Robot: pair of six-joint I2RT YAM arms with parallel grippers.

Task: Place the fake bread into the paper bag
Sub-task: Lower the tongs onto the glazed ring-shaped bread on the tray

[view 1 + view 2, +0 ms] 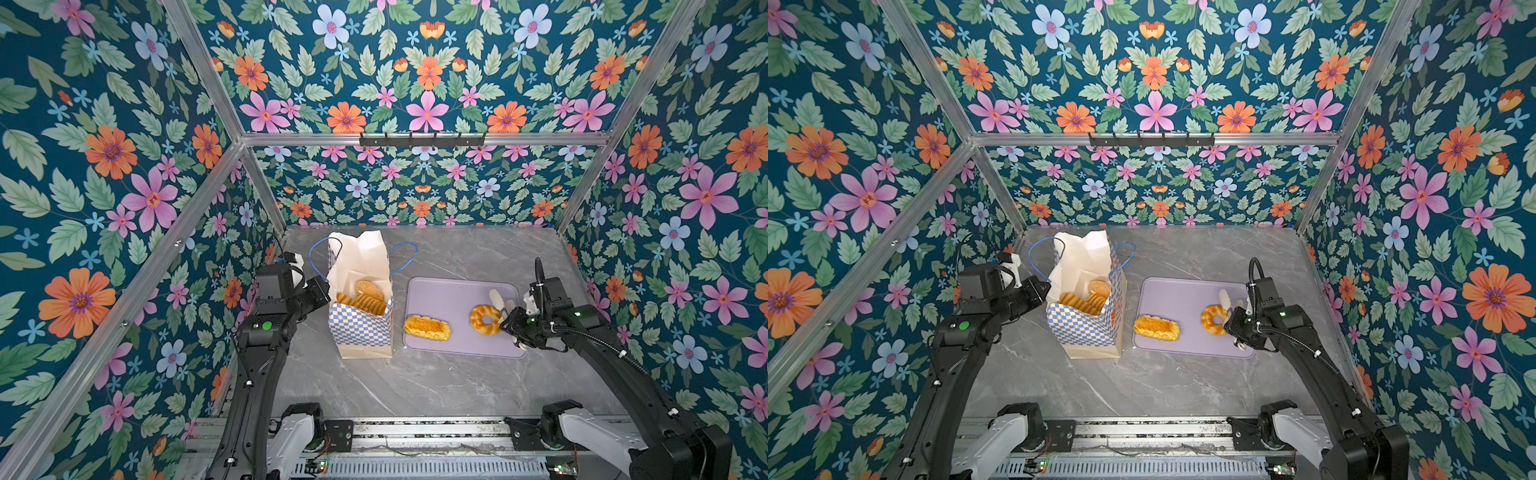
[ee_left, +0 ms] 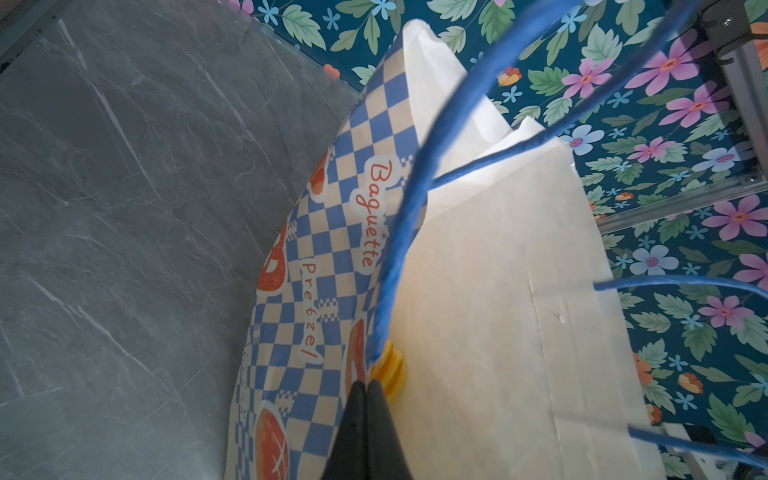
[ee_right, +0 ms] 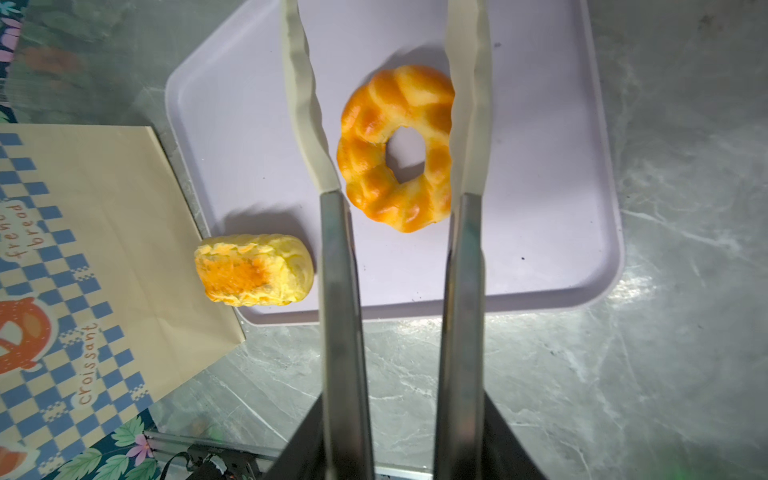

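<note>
Grey marbled tabletop carries the paper bag standing upright left of centre and a lilac tray just beside it on the right. Several pieces of the fake bread already lie in the bag's open mouth: a sesame bun above a row of ridged pieces. Two remain on the tray. An oblong loaf sits at the tray's edge nearest the bag, and a ring pastry lies farther right, so the loaf is between the ring and the bag. The left tool has its black fingers pressed together on the bag's left rim, close to where a blue cord handle meets the paper. In a top view the same tool sits against that rim. The right tool is clamped on a pair of tongs with metal arms and pale translucent tips. The tips stand apart on either side of the ring pastry, one of them overlapping its outer edge. Whether they touch it cannot be told. The bag's tall cream back panel and its two cord loops rise around the opening, with one loop arching on the tray side. Floral walls close in the space on three sides, and a black hook rail hangs on the rear frame bar, well above everything.
</note>
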